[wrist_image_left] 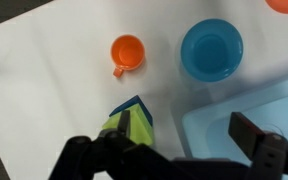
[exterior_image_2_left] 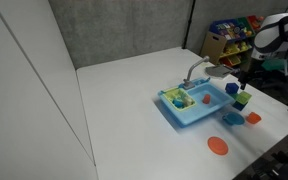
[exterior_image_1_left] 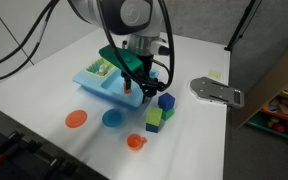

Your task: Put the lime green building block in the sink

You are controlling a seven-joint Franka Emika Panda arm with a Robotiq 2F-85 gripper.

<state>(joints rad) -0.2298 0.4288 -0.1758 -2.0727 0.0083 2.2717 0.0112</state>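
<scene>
The lime green building block (wrist_image_left: 115, 130) sits on top of a dark blue block (wrist_image_left: 142, 125) just right of the sink (wrist_image_left: 206, 135). The gripper (wrist_image_left: 169, 150) hangs over it, jaws spread wide and empty, with the block off-centre toward the left finger. In an exterior view the block (exterior_image_1_left: 153, 126) lies right of and nearer than the gripper; another blue cube (exterior_image_1_left: 166, 101) shows clearly just beyond.

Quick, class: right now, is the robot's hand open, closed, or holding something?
The hand: open, spread wide in the wrist view, holding nothing.
</scene>
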